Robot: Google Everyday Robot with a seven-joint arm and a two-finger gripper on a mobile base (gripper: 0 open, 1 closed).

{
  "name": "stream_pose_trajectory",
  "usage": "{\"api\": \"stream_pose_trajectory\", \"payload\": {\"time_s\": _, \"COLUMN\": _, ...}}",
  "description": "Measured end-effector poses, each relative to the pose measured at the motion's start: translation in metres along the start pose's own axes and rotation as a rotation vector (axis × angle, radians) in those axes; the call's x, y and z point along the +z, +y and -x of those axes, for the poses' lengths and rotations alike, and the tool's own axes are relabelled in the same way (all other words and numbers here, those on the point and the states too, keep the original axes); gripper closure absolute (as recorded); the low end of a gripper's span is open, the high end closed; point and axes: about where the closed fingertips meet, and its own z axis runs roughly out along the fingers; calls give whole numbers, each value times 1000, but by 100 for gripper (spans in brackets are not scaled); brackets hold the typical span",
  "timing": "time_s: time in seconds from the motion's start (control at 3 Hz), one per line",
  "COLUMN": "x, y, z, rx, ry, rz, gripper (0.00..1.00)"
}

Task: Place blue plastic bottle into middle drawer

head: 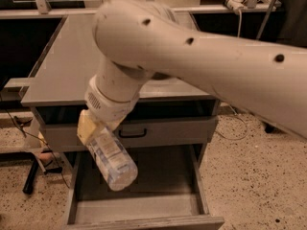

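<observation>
Arm: the pale arm (216,66) crosses in front of the cabinet from the right. Its wrist bends down at the left, so the tool end points toward the open drawer.
Gripper: the gripper (96,133) hangs below the wrist, in front of the left part of the closed drawer front and above the left half of the open tray.
Fingers: the yellowish fingers (85,124) are clenched on the upper end of the bottle. Nothing else bears it, so the grip carries its whole weight.
Blue plastic bottle: the blue plastic bottle (112,163) is in the air and tilted, with its free end down and to the right. It is over the drawer's left half and apart from the drawer floor. I cannot tell which end carries the cap. The slant probably suits laying it down flat, since the tray is shallow.
Middle drawer: the middle drawer (158,202) is pulled out toward the camera, with low walls on either side, so the bottle can come in from above.
Step in hand: this looks like the descent into the tray, with the release not yet made.
Risk: a round bottle may roll once it is let go. The walls should stop it, but a release from this height could make it bounce.
Drawer front: the drawer front (177,131) with its black handle (132,134) is shut, just behind the bottle. The descent has to stay clear of it.
Surface: the cabinet's grey surface (67,66) lies behind, with much of it hidden by the arm.
Floor: the speckled floor (249,176) lies around the cabinet.
</observation>
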Motion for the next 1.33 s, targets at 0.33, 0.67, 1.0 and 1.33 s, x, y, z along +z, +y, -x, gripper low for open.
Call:
{"api": "stream_pose_trajectory", "payload": {"time_s": 0.33, "x": 41, "y": -10, "z": -42, "rx": 116, "ry": -4, "rz": 27, "gripper": 100}}
{"api": "stream_pose_trajectory", "payload": {"time_s": 0.67, "x": 82, "y": -31, "z": -66, "rx": 169, "ry": 12, "rz": 36, "gripper": 100}}
{"api": "stream_pose_trajectory", "payload": {"time_s": 1.0, "x": 129, "y": -55, "z": -88, "rx": 241, "ry": 39, "rz": 61, "gripper": 100}}
{"api": "stream_pose_trajectory", "payload": {"time_s": 1.33, "x": 178, "y": -77, "z": -114, "rx": 316, "ry": 81, "rz": 93, "gripper": 100}}
